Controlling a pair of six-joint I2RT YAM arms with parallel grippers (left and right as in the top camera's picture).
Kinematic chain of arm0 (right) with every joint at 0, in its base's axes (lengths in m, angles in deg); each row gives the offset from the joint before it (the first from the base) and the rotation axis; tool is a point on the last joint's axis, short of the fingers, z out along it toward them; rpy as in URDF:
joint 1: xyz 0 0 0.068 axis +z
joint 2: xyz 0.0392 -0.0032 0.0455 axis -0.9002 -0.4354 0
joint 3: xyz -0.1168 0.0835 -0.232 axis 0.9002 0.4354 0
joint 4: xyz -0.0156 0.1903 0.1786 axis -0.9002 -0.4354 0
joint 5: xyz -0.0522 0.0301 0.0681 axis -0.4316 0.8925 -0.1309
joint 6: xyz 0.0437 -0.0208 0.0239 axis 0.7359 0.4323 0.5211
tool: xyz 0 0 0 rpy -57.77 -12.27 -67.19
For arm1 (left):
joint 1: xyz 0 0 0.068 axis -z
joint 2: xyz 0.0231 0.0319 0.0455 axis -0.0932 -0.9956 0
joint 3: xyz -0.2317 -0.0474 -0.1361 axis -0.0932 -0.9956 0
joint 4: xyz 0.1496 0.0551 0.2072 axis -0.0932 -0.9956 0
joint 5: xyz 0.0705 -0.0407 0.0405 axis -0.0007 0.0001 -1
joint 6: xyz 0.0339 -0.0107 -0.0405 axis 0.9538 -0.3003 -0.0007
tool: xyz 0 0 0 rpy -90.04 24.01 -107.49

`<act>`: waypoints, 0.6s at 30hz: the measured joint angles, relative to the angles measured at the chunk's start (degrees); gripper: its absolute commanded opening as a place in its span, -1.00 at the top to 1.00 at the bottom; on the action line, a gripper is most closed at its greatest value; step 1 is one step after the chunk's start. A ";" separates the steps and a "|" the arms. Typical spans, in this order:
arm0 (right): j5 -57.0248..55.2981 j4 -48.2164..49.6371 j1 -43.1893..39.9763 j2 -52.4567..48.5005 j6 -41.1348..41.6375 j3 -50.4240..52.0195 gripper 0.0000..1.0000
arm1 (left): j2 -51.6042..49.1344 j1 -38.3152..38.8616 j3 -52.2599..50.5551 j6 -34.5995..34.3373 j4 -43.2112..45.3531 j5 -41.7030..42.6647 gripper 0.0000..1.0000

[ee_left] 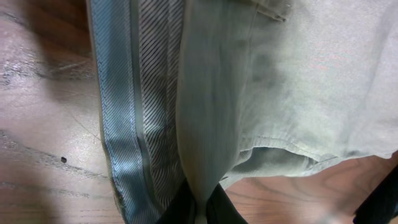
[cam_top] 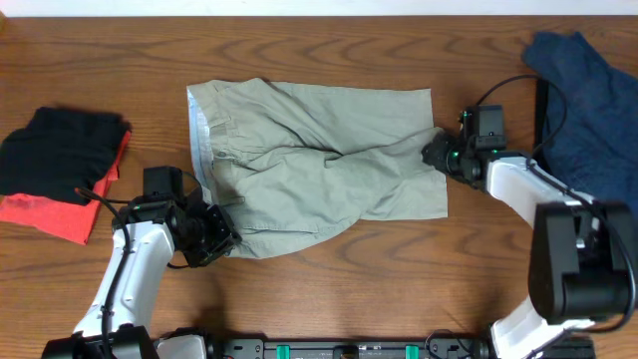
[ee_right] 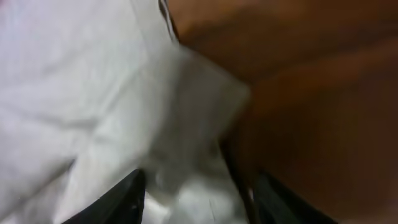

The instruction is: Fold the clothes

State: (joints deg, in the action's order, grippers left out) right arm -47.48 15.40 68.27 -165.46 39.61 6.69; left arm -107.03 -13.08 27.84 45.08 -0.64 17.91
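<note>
This looks like a robotics lab bench. A black mounting rail (cam_top: 349,349) edges my wood-grain tabletop (cam_top: 329,289).

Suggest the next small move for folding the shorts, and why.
Probably close the right pincer fully on the hem first. The left pincer pinches the near waistband corner of the shorts, but the right wrist view is blurred and its fingers look apart around bunched cloth, so lifting now might drop that end.

One tabletop (cam_top: 329,289) carries one pair of khaki shorts (cam_top: 319,150), one black garment (cam_top: 55,150), one red garment (cam_top: 50,217) and one navy garment (cam_top: 588,100).
</note>
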 measured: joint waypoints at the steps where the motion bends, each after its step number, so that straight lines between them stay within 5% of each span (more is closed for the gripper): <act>1: 0.07 1.79 -0.02 -0.37 0.68 0.00 -0.08 | 0.00 0.00 0.00 0.00 0.00 -0.09 0.88; 8: 0.11 8.09 -0.02 -1.36 3.32 -0.02 0.01 | 0.00 0.00 0.00 0.02 0.00 -0.31 0.88; 10: 0.11 8.61 -0.02 -1.36 3.65 -0.02 0.23 | 0.00 0.00 0.00 0.02 0.07 -0.31 0.88; 13: 0.15 8.85 -0.24 -1.36 4.02 -0.02 0.91 | 0.00 0.00 0.00 0.04 0.20 -0.35 0.88; 18: 2.16 8.70 -1.66 -1.36 4.52 -0.02 0.99 | 0.00 0.00 0.00 0.09 0.90 -0.44 0.88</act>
State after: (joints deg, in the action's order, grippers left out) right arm -45.32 24.10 66.61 -166.81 44.14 6.66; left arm -107.03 -13.08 27.84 45.16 0.25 17.48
